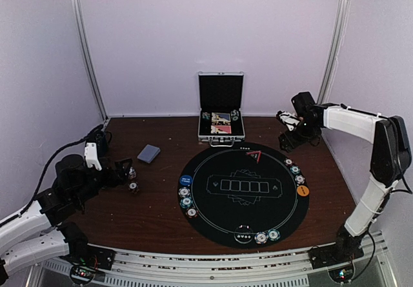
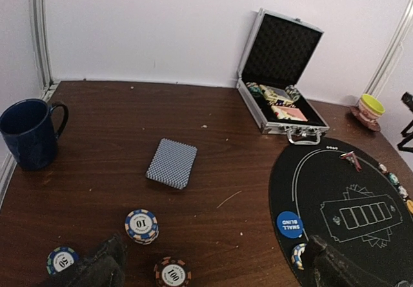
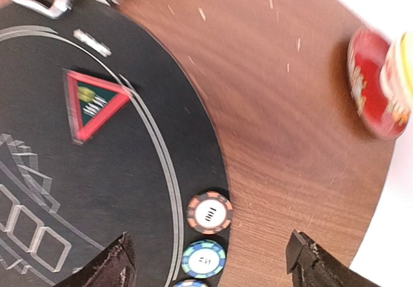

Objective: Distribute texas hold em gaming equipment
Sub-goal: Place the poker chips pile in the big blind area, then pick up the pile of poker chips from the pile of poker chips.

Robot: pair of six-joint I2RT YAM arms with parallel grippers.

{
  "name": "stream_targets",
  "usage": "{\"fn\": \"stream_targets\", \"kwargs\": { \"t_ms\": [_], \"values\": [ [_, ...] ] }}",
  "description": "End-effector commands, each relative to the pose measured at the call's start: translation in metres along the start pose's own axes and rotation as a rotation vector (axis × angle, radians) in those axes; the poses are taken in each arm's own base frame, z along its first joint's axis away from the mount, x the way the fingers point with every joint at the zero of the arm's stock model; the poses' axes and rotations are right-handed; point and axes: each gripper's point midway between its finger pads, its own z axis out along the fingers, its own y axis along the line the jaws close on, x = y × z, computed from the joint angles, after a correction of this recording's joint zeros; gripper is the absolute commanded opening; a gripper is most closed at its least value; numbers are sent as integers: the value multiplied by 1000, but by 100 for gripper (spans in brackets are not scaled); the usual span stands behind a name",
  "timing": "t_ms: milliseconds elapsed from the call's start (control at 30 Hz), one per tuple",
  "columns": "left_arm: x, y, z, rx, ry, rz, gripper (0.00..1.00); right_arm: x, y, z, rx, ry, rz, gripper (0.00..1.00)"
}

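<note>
At nine o'clock off the mat (image 1: 213,226), the left gripper (image 2: 213,251) hangs wide open, empty, by loose chip stacks (image 2: 142,226); a careless close could topple them. Likewise spread and empty, the right gripper (image 3: 211,238) hovers over mat-edge chips (image 3: 210,213) at two o'clock and might nudge them onto the worktop (image 3: 277,138).

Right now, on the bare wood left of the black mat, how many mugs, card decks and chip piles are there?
Mugs: 1
Decks: 1
Chip piles: 3
Total: 5
</note>
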Motion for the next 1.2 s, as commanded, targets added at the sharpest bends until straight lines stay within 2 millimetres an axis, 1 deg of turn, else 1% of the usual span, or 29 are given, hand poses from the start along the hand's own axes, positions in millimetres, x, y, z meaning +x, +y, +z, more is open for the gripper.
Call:
{"fn": "stream_targets", "kwargs": {
  "t_ms": [0,133,233,367,433,567,767,933,1167],
  "values": [
    [-1,17,8,-123,28,-4,98,-14,25,-22,-45,-74,-35,83],
    [19,24,23,-186,131,49,98,-19,43,-29,-66,-98,-68,83],
    [35,29,35,-231,220,95,98,-20,54,-28,-71,-103,-91,83],
    [58,24,50,-217,320,108,98,-21,66,-27,-72,-103,-123,83],
    [65,19,54,-193,347,107,98,-21,71,-27,-68,-105,-136,83],
    [75,18,57,-186,383,97,98,-21,74,-26,-63,-104,-144,83],
    [94,28,57,-233,450,97,97,-22,77,-27,-58,-109,-154,83],
    [107,31,58,-237,474,102,97,-22,78,-27,-52,-115,-161,83],
    [119,30,64,-225,494,110,96,-23,76,-25,-35,-119,-162,83]
  ]
}}
